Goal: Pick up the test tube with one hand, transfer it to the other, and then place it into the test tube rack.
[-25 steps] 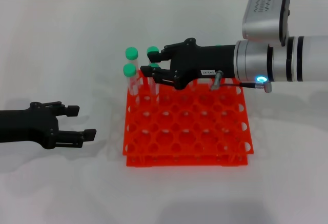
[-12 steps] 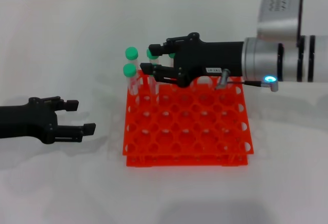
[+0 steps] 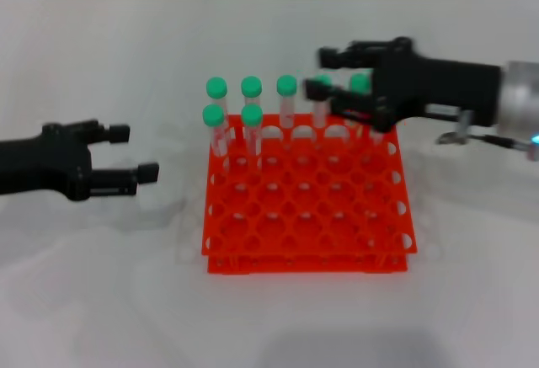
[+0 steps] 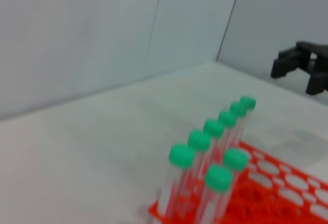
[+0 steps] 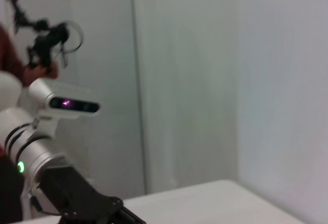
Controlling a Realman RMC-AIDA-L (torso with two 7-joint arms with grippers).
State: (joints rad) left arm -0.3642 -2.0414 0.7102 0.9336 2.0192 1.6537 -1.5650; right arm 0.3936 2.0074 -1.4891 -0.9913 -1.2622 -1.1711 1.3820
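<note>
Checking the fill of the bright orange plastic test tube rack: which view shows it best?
The head view: the whole bright orange plastic test tube rack and its hole grid show. The left wrist view catches only the back part; the right wrist view shows none.

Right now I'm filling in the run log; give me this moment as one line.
right claw: open, empty, above orange plastic rack back edge | left claw: open, beside rack | green-capped clear tubes: upright in rack

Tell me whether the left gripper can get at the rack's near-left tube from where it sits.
Probably yes. The left gripper is open, empty, and level with the rack's left side, with bare table between them. The near-left tube stands at that edge; a neighbouring tube crowds it behind.
</note>
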